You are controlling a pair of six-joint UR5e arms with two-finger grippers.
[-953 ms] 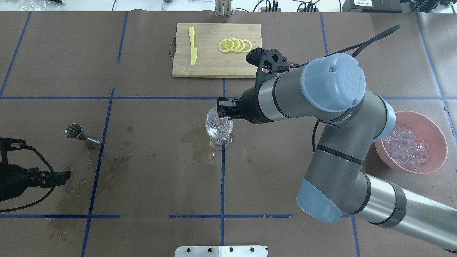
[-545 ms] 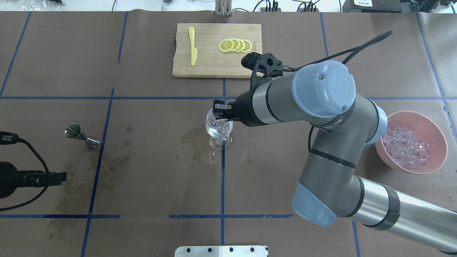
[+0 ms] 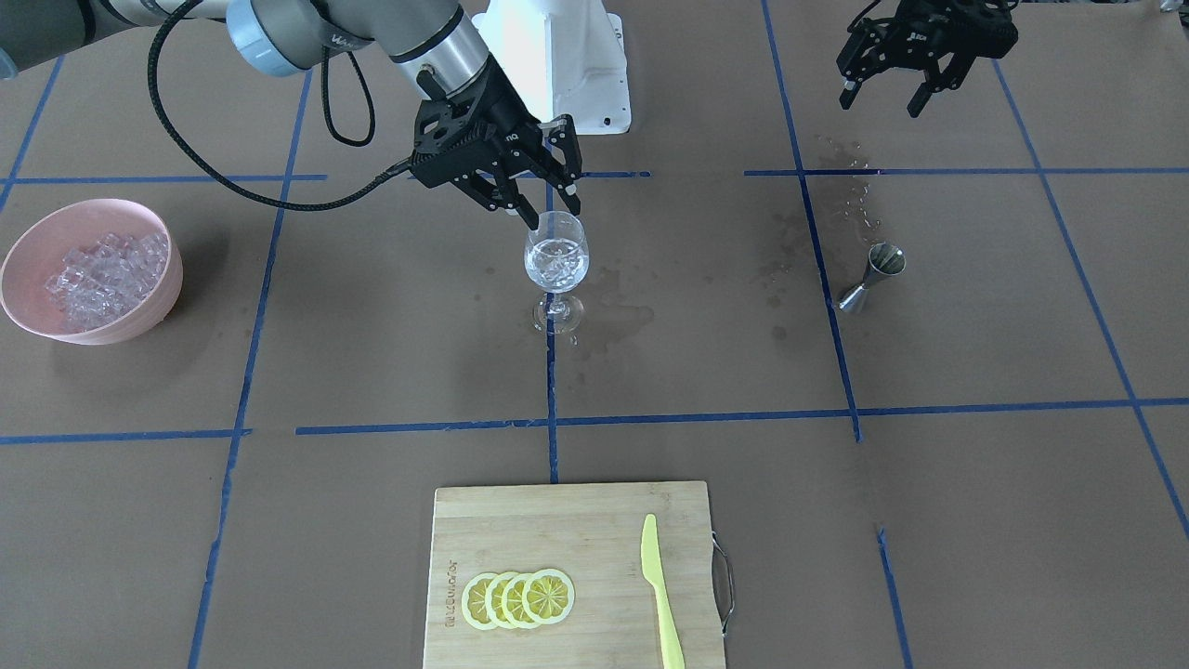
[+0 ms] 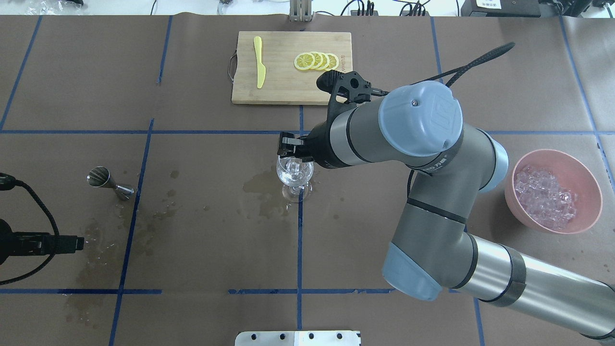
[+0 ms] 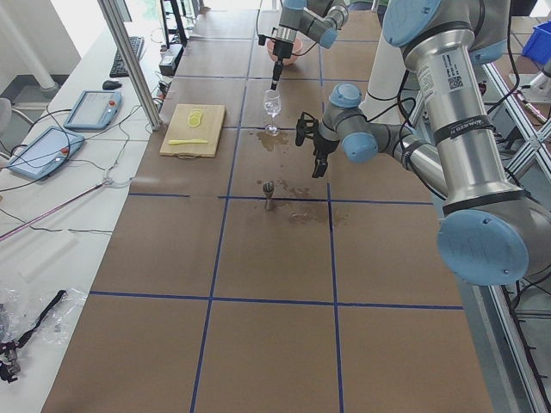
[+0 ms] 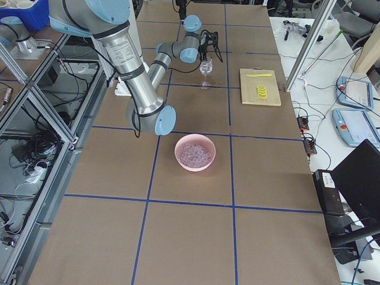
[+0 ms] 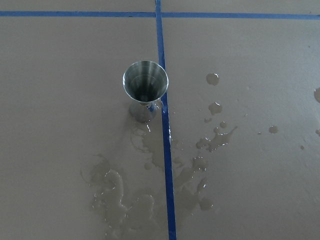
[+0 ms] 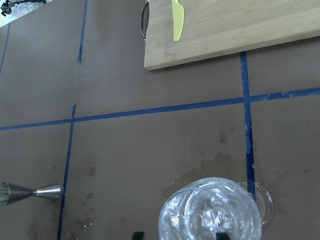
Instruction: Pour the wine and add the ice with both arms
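Observation:
A clear wine glass stands at the table's middle, holding several ice cubes and clear wine. It also shows in the overhead view and the right wrist view. My right gripper is open and empty, just above the glass rim; it also shows from overhead. More ice fills a pink bowl. My left gripper is open and empty, raised back from the steel jigger, which stands upright.
A bamboo cutting board with lemon slices and a yellow knife lies on the operators' side. Wet stains spread on the brown paper around the jigger and by the glass foot.
My right arm has barely moved, its gripper opening wider at the glass. My left gripper has risen higher above the table and turned slightly.

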